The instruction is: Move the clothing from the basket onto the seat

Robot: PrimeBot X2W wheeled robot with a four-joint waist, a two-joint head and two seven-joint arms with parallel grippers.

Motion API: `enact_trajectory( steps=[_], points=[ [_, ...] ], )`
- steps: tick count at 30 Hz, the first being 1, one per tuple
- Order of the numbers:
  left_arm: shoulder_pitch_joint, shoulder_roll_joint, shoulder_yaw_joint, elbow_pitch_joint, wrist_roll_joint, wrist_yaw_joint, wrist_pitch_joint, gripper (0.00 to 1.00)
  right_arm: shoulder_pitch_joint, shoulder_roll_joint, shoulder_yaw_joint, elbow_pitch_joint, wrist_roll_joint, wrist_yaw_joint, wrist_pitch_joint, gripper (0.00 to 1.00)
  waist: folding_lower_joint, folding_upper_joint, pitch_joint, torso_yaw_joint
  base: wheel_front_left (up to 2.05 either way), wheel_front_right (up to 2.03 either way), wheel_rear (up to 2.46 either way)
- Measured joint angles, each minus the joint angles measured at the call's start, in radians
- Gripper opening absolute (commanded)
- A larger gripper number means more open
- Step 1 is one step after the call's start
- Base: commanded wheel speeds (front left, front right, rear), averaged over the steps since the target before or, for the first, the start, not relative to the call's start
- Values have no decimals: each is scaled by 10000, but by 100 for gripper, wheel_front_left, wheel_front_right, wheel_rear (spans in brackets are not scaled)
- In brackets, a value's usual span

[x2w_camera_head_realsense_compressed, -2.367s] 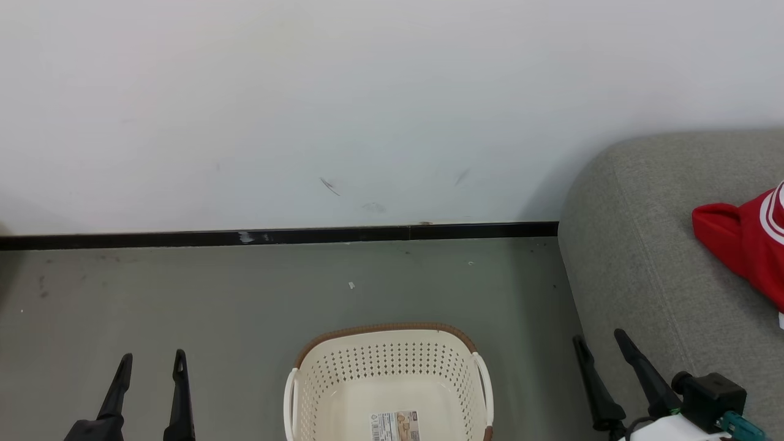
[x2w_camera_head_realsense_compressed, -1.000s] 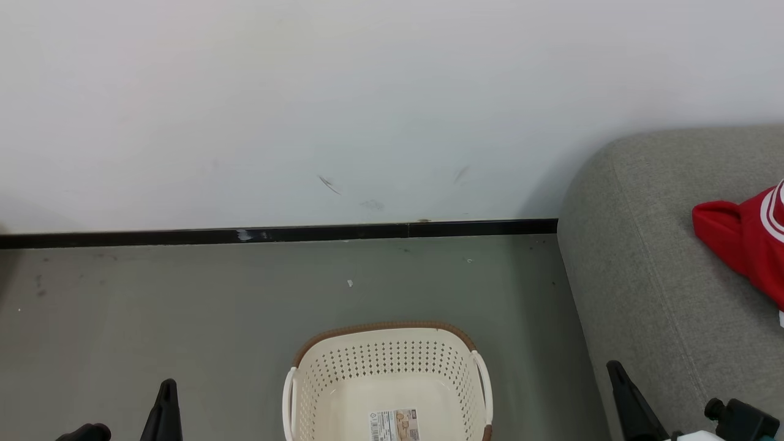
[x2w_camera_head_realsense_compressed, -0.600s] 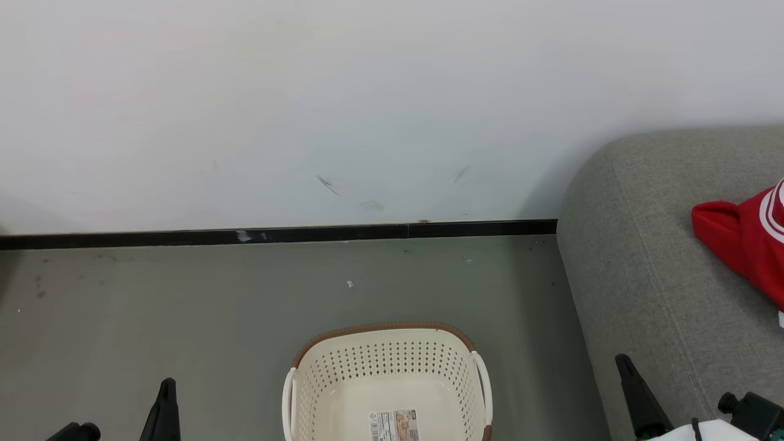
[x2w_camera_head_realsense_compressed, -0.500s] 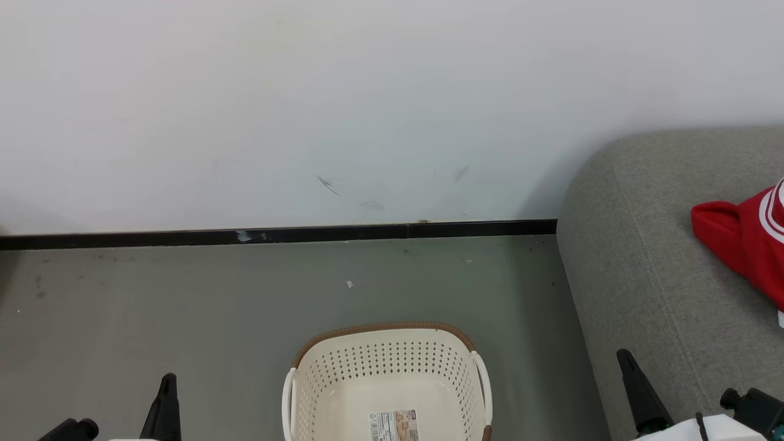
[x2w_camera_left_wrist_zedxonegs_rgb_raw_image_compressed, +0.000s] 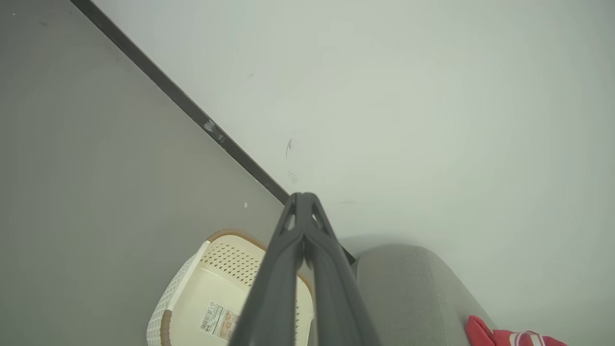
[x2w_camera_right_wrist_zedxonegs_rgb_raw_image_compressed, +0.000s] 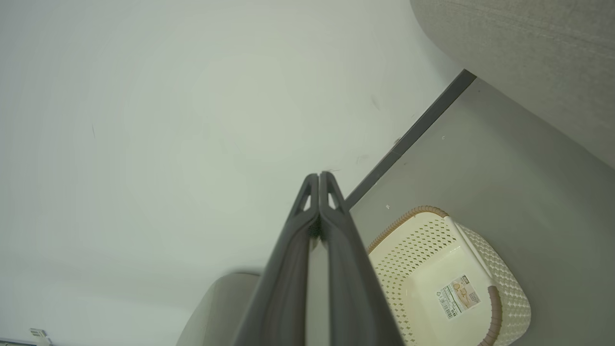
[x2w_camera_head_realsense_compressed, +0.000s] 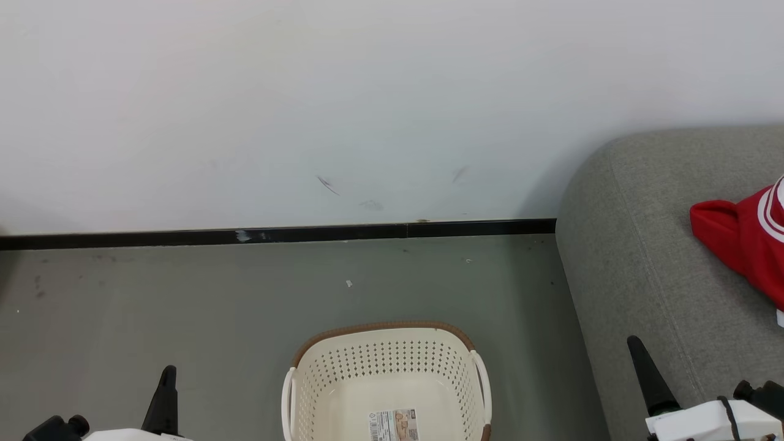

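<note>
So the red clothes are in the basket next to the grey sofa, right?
No. The clothes lie on the sofa; the basket beside it holds just a label. The head view shows this.

Red, white-striped clothing (x2w_camera_head_realsense_compressed: 735, 242) lies on the grey seat (x2w_camera_head_realsense_compressed: 631, 275), beside which the cream perforated basket (x2w_camera_head_realsense_compressed: 380, 361) stands upright.

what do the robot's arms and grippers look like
The left gripper and right gripper each have two long dark grey tapering fingers with triangular cut-outs near the tips. The right wrist housing is white, with a black knob and a black cable across it.
</note>
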Motion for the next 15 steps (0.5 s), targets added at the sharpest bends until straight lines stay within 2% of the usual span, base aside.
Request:
enact_trajectory(
  steps=[15],
  points=[
    [-358, -130, 313, 259, -1881, -493, 489, 0, -491, -196, -73, 301, 2266, 0, 416, 0, -12, 0, 43, -21, 0, 0, 0]
  ],
)
